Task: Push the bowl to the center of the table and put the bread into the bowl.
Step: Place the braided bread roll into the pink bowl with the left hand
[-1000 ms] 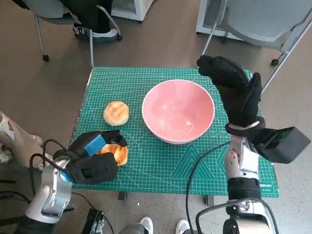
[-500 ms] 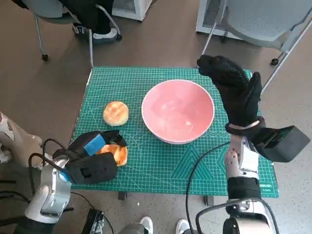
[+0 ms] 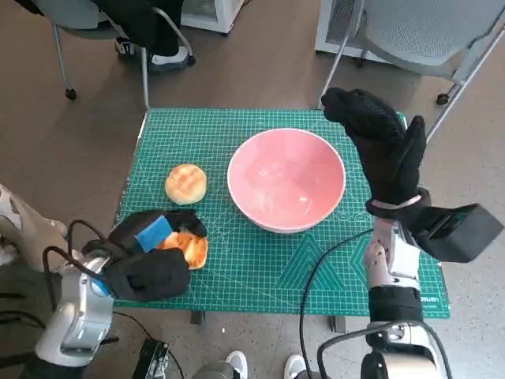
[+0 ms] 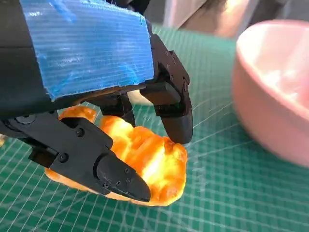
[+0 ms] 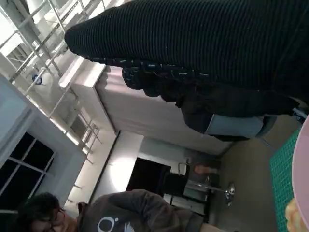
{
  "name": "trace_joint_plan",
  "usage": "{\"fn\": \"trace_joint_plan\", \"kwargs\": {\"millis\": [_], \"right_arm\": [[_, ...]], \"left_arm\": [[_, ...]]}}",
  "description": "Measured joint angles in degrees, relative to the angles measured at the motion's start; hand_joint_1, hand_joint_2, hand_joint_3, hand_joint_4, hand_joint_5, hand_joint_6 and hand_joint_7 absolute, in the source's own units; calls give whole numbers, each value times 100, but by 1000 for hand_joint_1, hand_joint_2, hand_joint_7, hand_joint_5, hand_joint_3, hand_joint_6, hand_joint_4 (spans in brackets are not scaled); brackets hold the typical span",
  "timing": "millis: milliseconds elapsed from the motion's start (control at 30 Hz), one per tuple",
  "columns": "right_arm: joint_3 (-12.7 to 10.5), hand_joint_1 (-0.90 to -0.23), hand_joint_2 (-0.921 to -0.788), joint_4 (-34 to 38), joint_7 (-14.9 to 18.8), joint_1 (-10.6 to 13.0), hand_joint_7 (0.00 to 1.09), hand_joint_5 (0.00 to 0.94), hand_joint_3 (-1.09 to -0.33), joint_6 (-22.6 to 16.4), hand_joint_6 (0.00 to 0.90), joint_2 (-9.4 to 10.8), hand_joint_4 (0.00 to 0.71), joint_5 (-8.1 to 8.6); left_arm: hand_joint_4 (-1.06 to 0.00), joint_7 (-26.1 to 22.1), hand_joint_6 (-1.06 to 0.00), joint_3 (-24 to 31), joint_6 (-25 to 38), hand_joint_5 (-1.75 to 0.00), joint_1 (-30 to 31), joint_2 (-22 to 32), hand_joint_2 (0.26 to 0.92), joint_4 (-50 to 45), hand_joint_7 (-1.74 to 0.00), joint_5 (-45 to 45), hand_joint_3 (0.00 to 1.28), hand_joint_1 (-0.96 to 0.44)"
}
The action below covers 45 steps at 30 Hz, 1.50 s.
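The bread [image 3: 186, 248] under the left hand [image 3: 150, 257] lies at about 8 o'clock from the pink bowl [image 3: 286, 178], near the table's [image 3: 355, 272] front-left edge. It looks soft and light, so I judge a gentle grip across its sides would suit; the fingers [image 4: 175, 116] arch around it, touching. A second bun [image 3: 186, 182] sits at 9 o'clock of the bowl. The right hand [image 3: 384, 146], raised at 3 o'clock, holds nothing, fingers loosely extended. Open mat lies at 6 o'clock.
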Motion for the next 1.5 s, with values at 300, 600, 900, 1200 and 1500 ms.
{"fn": "trace_joint_plan", "kwargs": {"millis": [300,600,900,1200,1500], "right_arm": [[-3,-672,-921,2,-1,-16,412,0,-790,0,81,0,191,0],[-8,-670,-921,41,-1,-29,419,1,-791,-20,77,5,192,-2],[-16,-668,-921,73,-1,-29,425,0,-791,-44,73,7,191,-3],[-29,-667,-921,98,-1,-29,431,0,-792,-66,71,12,191,-2],[-27,-667,-921,32,-20,5,436,1,-793,-82,67,36,188,-9]], "left_arm": [[-837,-174,-723,249,16,-1097,-41,46,886,-612,-972,-85,32,3],[-847,-196,-736,406,-23,-1098,-260,52,884,-911,-943,-94,27,3],[-840,-188,-743,439,-67,-1116,-642,48,886,-942,-926,-77,26,3],[-796,-310,-732,306,274,-1189,-1635,3,896,-938,-916,158,33,3],[-805,-277,-718,-101,258,-1143,-2969,-310,900,-550,-967,397,23,3]]}}
